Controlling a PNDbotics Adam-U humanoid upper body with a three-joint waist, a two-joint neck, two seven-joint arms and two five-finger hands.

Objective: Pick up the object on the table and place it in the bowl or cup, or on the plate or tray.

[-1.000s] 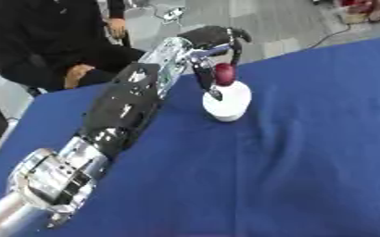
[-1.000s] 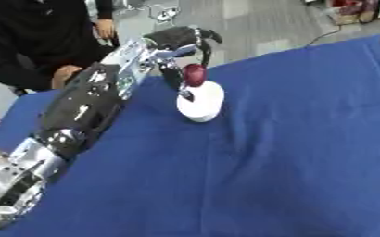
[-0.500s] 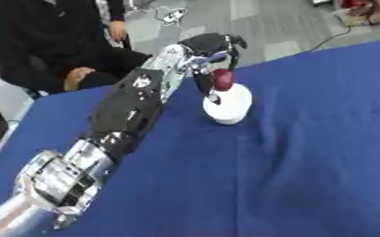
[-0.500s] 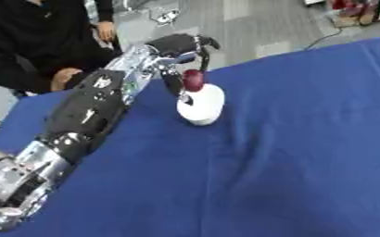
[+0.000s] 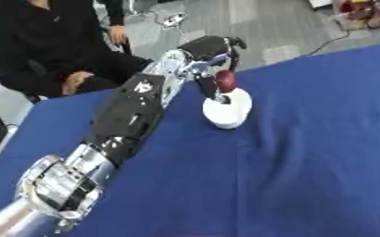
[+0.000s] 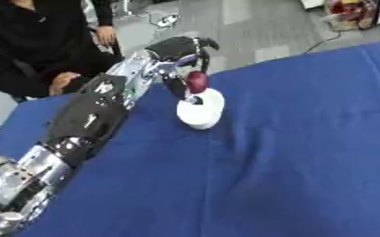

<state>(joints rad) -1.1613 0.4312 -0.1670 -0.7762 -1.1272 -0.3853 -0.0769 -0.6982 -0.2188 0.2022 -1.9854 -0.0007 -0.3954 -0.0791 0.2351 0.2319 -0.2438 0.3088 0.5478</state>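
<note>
Fingers (image 5: 230,58) of my left hand (image 5: 209,48) curled around dark red object (image 5: 224,81) above white bowl (image 5: 228,110) on blue table (image 5: 307,152).

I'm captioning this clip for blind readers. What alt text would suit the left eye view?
The left robot hand holds a small dark red object just above a white cup on a blue table. Its black and silver arm stretches in from the lower left, and no other robot hand is visible.

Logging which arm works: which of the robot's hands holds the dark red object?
The left hand, reaching from the left, fingers curled on the dark red object above the white bowl. No other hand holds it.
</note>
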